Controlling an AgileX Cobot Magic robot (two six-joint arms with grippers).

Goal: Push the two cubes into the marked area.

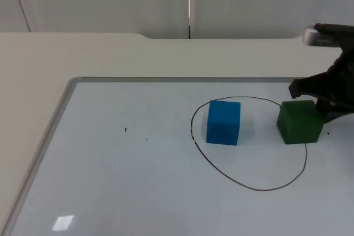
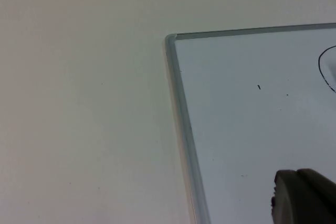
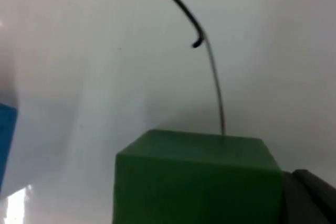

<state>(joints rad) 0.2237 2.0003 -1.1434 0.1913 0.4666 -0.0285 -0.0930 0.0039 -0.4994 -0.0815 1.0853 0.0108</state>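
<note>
My right gripper (image 1: pixel 319 102) stands against the green cube (image 1: pixel 299 121) at the marked outline's (image 1: pixel 243 181) three-o'clock edge, the cube straddling the line; the fingers are closed. The blue cube (image 1: pixel 223 122) already sits inside at nine o'clock. I judge the next push should run toward nine o'clock and stop short of it; my left gripper (image 2: pixel 304 195) waits over the whiteboard's (image 2: pixel 252 145) near corner.

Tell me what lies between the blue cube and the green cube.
Bare whiteboard, inside the drawn outline, separates the blue cube from the green cube in the top view.
</note>
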